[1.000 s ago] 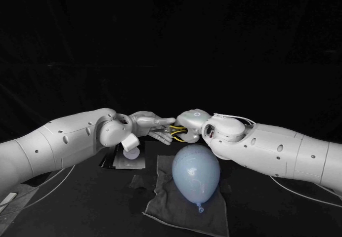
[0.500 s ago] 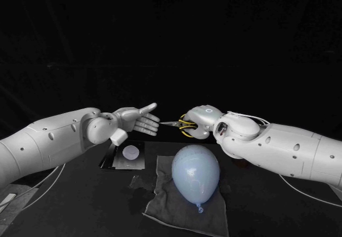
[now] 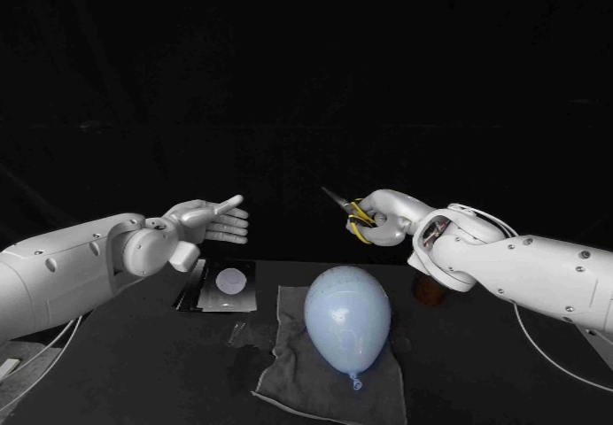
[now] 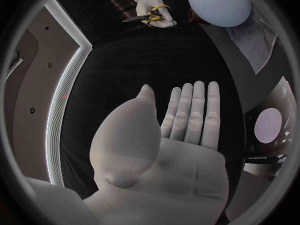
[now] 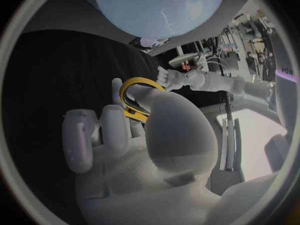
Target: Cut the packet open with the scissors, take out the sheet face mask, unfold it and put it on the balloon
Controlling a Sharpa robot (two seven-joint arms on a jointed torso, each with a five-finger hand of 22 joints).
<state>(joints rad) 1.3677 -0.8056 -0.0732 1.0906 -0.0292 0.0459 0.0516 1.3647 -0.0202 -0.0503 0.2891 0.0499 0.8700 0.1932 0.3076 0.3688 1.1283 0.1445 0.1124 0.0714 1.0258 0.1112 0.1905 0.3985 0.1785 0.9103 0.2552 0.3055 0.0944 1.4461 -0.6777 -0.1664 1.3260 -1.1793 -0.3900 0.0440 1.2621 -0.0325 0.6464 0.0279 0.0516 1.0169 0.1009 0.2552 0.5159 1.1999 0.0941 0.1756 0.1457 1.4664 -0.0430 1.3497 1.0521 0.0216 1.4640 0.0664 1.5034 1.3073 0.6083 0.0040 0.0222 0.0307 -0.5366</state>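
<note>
My right hand (image 3: 384, 217) is raised above the table's far side and grips the yellow-handled scissors (image 3: 355, 215), blades pointing up and away. In the right wrist view the yellow loop (image 5: 134, 98) sits among its fingers (image 5: 94, 130). My left hand (image 3: 207, 221) hovers open, fingers straight and together, holding nothing; its bare palm (image 4: 181, 140) shows in the left wrist view. The dark packet (image 3: 228, 285) with a pale oval lies flat on the table below the left hand. A pale blue balloon (image 3: 345, 317) rests on a grey cloth (image 3: 297, 376) between the arms.
A small brown object (image 3: 428, 292) stands on the table behind the balloon, under my right forearm. The left wrist view shows the balloon (image 4: 219, 2), the cloth (image 4: 256, 35), the packet (image 4: 269, 127) and my right hand with the scissors (image 4: 147, 18).
The two hands, close together a second ago, have parted. The left swung left with its fingers straightened. The right drew back right and lifted the scissors, blades now tilted upward.
</note>
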